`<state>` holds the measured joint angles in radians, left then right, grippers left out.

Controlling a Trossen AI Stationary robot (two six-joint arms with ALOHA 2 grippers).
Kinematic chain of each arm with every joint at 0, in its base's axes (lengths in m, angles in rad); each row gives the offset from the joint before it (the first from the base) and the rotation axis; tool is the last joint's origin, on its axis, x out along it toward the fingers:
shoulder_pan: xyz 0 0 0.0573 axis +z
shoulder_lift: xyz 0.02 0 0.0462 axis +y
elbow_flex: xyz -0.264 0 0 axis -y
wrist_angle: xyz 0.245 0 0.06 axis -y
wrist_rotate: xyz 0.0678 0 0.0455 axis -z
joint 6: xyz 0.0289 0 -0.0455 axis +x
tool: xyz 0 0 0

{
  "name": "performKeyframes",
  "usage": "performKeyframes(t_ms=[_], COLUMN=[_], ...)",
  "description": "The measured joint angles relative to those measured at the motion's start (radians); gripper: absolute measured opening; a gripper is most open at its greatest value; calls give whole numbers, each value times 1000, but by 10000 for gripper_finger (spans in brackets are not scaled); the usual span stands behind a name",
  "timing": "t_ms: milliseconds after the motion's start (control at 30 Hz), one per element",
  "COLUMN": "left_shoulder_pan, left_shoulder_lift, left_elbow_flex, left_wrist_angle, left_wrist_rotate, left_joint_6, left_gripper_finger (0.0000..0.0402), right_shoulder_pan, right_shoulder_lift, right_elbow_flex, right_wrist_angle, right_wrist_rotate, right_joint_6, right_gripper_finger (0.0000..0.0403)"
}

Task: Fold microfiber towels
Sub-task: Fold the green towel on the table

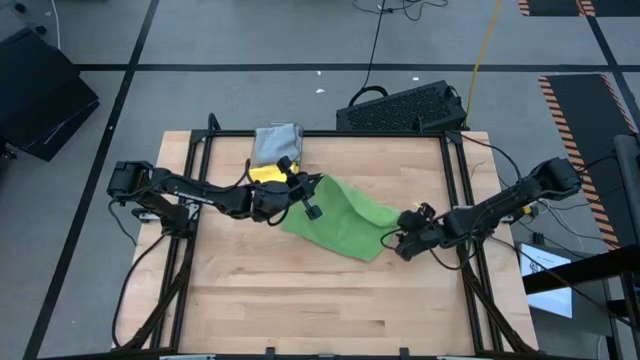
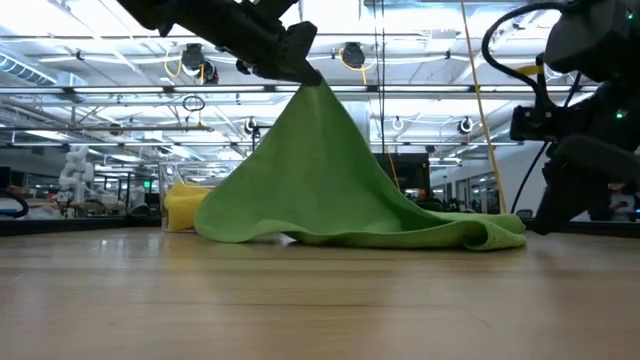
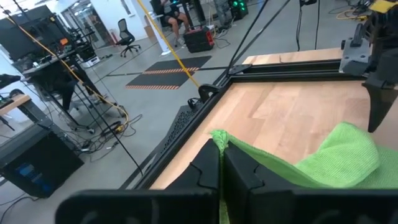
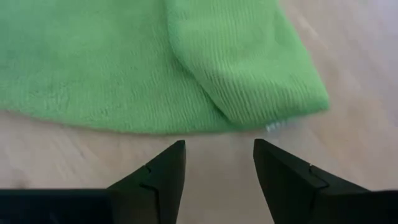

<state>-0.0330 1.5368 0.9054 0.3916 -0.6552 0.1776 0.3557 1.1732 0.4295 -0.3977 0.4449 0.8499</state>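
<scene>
Left gripper (image 3: 221, 163) pinches 1 corner of the bright green towel (image 1: 345, 215) aloft, tenting it, while the right gripper (image 4: 219, 163), fingers parted and empty, hovers just short of the folded-over corner; next it must close on that.

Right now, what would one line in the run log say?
left tool: shut on bright green towel, corner lifted | right tool: open beside folded corner | yellow towel: behind

Overhead and table-level views share the green towel (image 1: 335, 222).
</scene>
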Motion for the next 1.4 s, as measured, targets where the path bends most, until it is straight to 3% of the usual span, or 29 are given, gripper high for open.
performKeyframes(t_ms=[333, 700, 933, 1233, 1300, 1400], left_shoulder_pan=[0, 0, 0, 0, 0, 0], left_shoulder_lift=[0, 0, 0, 0, 0, 0], left_elbow_flex=[0, 0, 0, 0, 0, 0], left_wrist_angle=[0, -2, -2, -3, -3, -1], left_wrist_rotate=[1, 1, 2, 4, 12, 31], left_joint_6=[0, 0, 0, -3, -3, -3], left_gripper_finger=[4, 5, 11, 12, 8, 4], right_shoulder_pan=[-35, -166, -287, -450, -473, -470], right_shoulder_lift=[-1, -3, -45, -115, -124, -149], right_elbow_flex=[-144, -154, -154, -154, -154, -154], right_wrist_angle=[485, 699, 745, 769, 748, 706], right_wrist_rotate=[53, 47, 34, 261, 251, 152], right_joint_6=[-285, -508, -523, -587, -600, -592], right_gripper_finger=[167, 166, 166, 166, 166, 166])
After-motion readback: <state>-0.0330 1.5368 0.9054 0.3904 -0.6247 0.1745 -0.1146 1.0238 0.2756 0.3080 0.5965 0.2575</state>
